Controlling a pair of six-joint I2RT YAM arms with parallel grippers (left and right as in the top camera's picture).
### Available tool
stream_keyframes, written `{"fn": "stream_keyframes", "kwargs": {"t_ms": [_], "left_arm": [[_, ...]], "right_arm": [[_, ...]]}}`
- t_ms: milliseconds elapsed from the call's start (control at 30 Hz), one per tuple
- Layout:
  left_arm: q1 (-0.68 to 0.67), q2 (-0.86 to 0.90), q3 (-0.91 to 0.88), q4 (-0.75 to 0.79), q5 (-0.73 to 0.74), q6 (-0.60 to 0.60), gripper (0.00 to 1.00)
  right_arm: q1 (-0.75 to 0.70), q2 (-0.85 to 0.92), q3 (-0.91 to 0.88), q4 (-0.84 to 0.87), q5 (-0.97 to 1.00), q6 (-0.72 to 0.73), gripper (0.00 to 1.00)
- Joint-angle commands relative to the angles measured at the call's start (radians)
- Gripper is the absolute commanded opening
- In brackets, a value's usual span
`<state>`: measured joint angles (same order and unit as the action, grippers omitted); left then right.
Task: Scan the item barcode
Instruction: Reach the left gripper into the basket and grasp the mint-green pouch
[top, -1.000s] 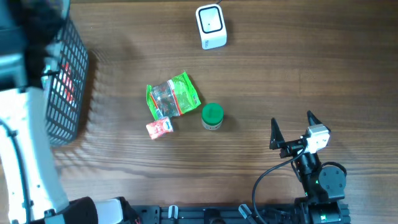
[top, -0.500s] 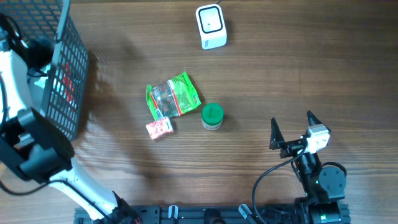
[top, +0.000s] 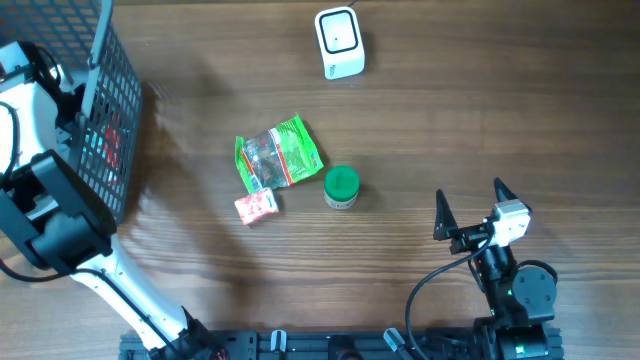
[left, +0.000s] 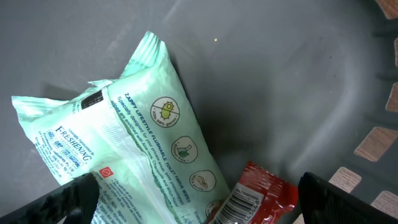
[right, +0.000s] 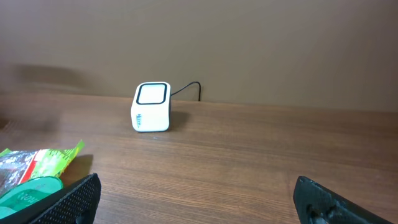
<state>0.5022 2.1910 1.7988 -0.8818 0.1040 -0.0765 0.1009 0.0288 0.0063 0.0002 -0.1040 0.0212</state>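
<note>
Crinkled mint wipes packet (left: 124, 149) in wire basket (top: 120, 130), boxy white scanner (top: 339, 42) on wood-grain bench (top: 500, 110), left fingers (left: 62, 202) and right fingers (right: 68, 199) spread wide, empty

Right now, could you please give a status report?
Left fingers open over pale green wipes packet in black wire basket. Right fingers open, empty. White box scanner unobstructed.

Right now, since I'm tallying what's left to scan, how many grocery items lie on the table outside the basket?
3: a green bag mid-table, a small red packet close beside it, and a green-lidded jar to their right. None appear hidden.
</note>
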Motion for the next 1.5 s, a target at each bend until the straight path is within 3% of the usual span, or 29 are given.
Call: {"fn": "stream_keyframes", "kwargs": {"t_ms": [0, 100, 200, 500, 567, 667, 933, 1033, 1300, 1467], "left_arm": [[-0.002, -0.025, 0.001, -0.002, 0.014, 0.025, 1.0], [-0.002, -0.079, 0.002, -0.002, 0.011, 0.032, 0.99], [-0.005, -0.099, 0.002, -0.031, 0.011, 0.039, 0.9], [-0.062, -0.05, -0.066, -0.041, -0.034, 0.039, 0.8], [-0.073, -0.05, -0.092, -0.019, -0.055, 0.039, 0.68], [-0.075, -0.05, -0.129, 0.012, -0.079, 0.039, 0.63], [-0.071, -0.05, -0.142, 0.053, -0.084, 0.039, 0.04], [-0.059, -0.069, -0.09, 0.042, -0.174, -0.004, 0.04], [0.018, -0.119, -0.02, 0.057, -0.18, -0.168, 0.04], [0.032, -0.063, -0.026, 0.119, -0.082, -0.213, 0.04]], "right_arm": [[-0.005, -0.004, -0.001, 0.005, -0.002, 0.008, 1.0], [-0.005, -0.005, -0.001, 0.005, -0.002, 0.007, 1.0], [-0.005, -0.004, -0.001, 0.005, -0.002, 0.008, 1.0], [-0.005, -0.005, -0.001, 0.005, -0.002, 0.008, 1.0], [-0.005, -0.005, -0.001, 0.005, -0.002, 0.008, 1.0], [-0.005, -0.005, -0.001, 0.005, -0.002, 0.008, 1.0], [-0.005, -0.004, -0.001, 0.005, -0.002, 0.008, 1.0], [-0.005, -0.004, -0.001, 0.005, -0.002, 0.007, 1.0], [-0.005, -0.004, -0.001, 0.005, -0.002, 0.008, 1.0], [-0.005, -0.005, -0.001, 0.005, -0.002, 0.008, 1.0]]}}
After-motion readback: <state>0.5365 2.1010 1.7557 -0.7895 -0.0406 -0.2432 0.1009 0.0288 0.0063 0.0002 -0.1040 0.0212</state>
